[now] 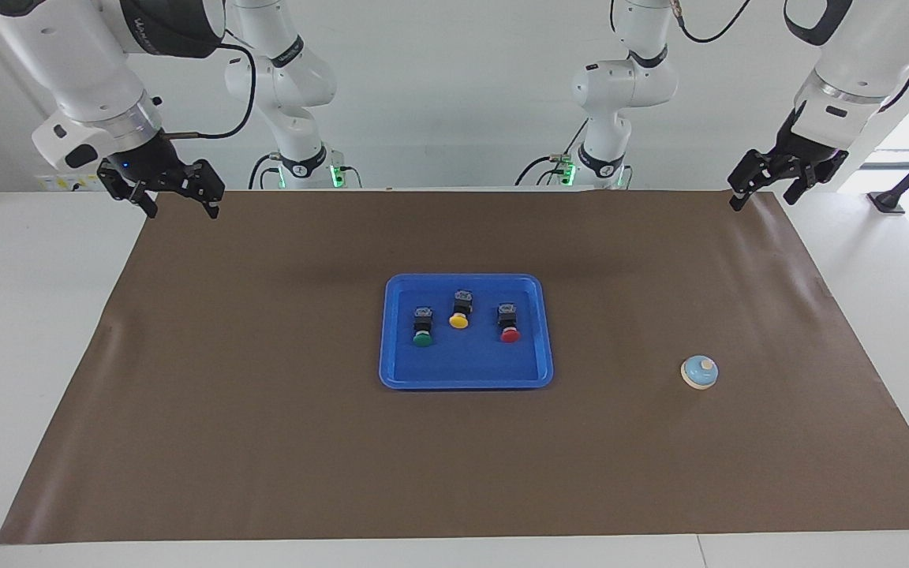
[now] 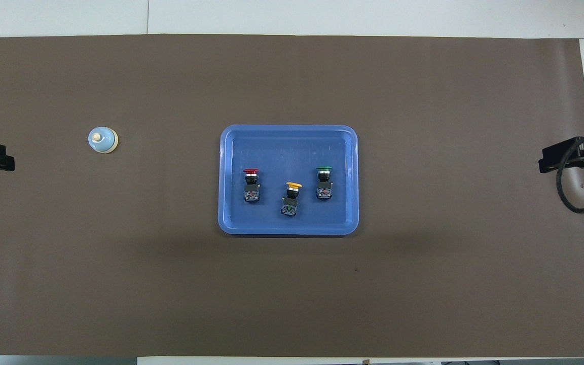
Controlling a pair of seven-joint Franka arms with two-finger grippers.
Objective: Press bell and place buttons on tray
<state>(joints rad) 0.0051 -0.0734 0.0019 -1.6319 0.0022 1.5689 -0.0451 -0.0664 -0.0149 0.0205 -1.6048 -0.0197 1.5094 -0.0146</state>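
The blue tray (image 1: pixel 470 369) (image 2: pixel 287 147) lies mid-mat. In it stand three buttons side by side: green (image 1: pixel 422 340) (image 2: pixel 324 169), yellow (image 1: pixel 459 321) (image 2: pixel 294 185) and red (image 1: pixel 510 335) (image 2: pixel 251 172). The light-blue bell (image 1: pixel 699 372) (image 2: pixel 103 139) sits alone on the mat toward the left arm's end, untouched. My left gripper (image 1: pixel 762 199) hangs open and empty in the air over the mat's edge at the left arm's end. Over the mat's edge at the right arm's end, my right gripper (image 1: pixel 182 209) waits, open and empty.
A brown mat (image 1: pixel 265 442) covers most of the white table (image 1: pixel 36 315). Both arm bases (image 1: pixel 304 162) stand at the table's edge by the robots. A black cable (image 2: pixel 576 197) loops by the right gripper.
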